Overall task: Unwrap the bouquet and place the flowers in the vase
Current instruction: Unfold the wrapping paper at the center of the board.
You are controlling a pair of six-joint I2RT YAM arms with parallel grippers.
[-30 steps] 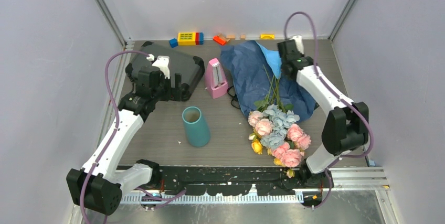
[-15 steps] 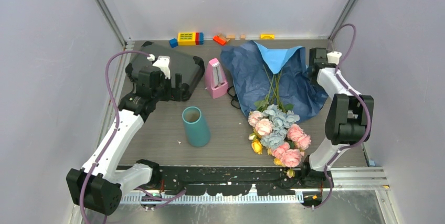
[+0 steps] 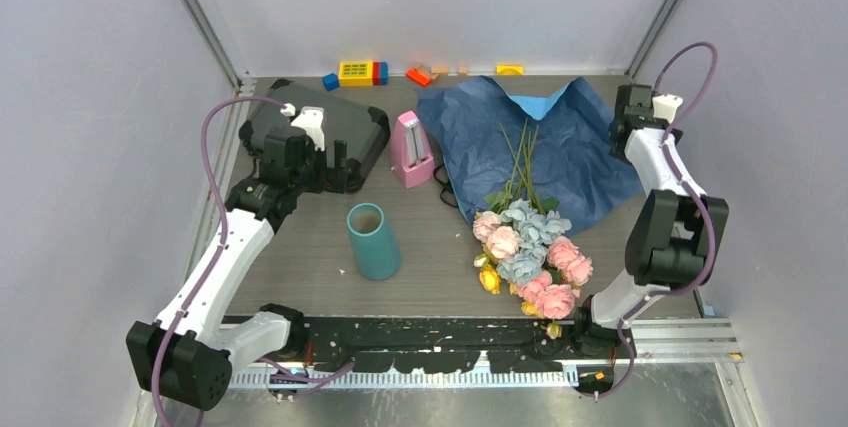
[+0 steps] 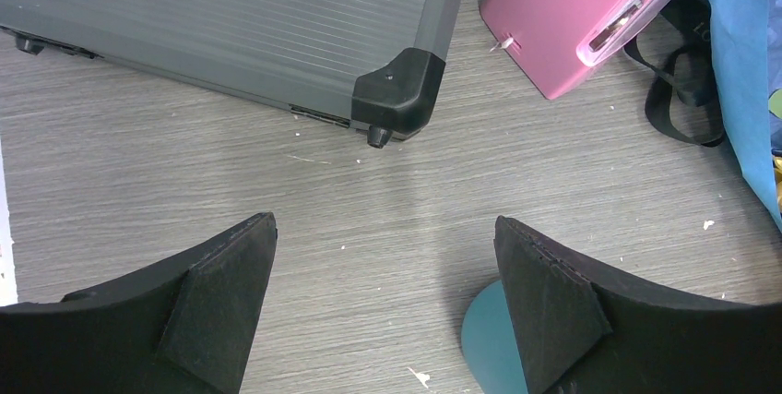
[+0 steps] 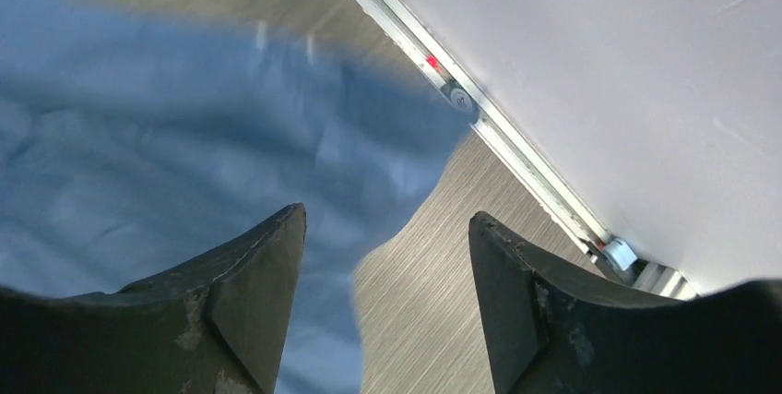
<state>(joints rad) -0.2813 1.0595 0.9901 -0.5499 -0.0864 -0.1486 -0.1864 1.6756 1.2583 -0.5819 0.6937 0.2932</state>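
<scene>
I have the right gripper (image 5: 385,220) out at the far right corner of the table (image 3: 300,267), jaws apart with nothing between them. Under it is the right edge of the blue paper wrap (image 3: 570,147), blurred in the wrist view. The wrap lies spread open across the far right part of the table. The flowers (image 3: 530,252) lie on their side, with their stems (image 3: 520,157) on the paper pointing far and the blooms toward the near edge. The vase (image 3: 373,242) stands upright left of the blooms and apart from them. My left gripper (image 4: 385,223) hovers with jaws wide apart, holding nothing, over bare table between the black case (image 3: 340,127) and the vase. The pink metronome (image 3: 411,147) stands just left of the wrap, with a black ribbon (image 4: 682,89) beside it
</scene>
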